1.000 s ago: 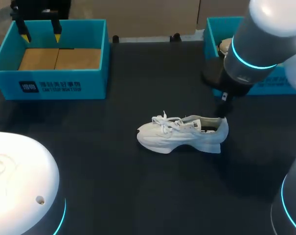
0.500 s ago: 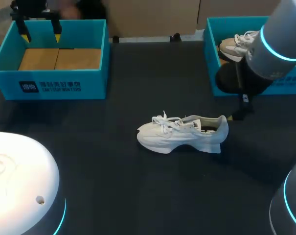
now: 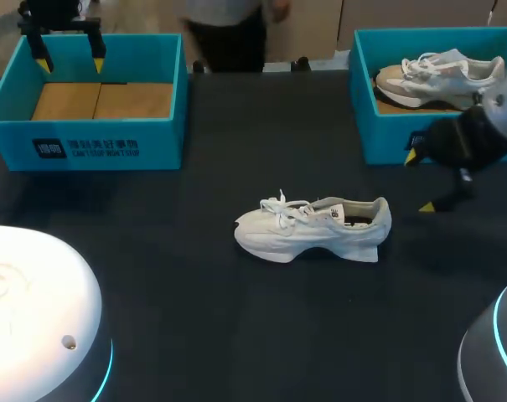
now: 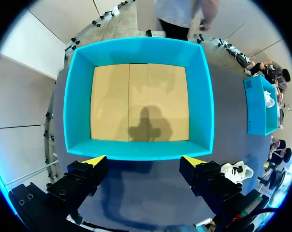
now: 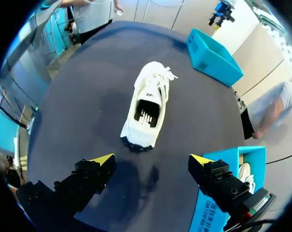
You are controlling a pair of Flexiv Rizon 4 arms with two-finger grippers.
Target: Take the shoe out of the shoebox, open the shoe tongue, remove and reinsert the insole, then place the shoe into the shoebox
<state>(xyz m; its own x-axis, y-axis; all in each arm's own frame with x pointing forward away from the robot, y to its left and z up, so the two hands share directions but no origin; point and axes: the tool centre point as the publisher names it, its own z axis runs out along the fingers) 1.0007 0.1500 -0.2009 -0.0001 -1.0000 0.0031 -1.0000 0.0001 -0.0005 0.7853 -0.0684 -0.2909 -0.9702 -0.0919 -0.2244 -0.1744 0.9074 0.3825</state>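
Dark desk (image 3: 236,335) carries three items. White shoe (image 3: 313,228) stands upright on its sole near the middle, toe toward the left side, well apart from both boxes. Teal left shoebox (image 3: 94,151) sits at the far left, teal right shoebox (image 3: 379,142) at the far right.

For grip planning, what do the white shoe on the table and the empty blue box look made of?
White shoe: likely matte fabric or synthetic upper with cloth laces and a thick foam-like sole. Empty blue box: probably cardboard, matte teal walls and a plain brown floor with a flap seam.
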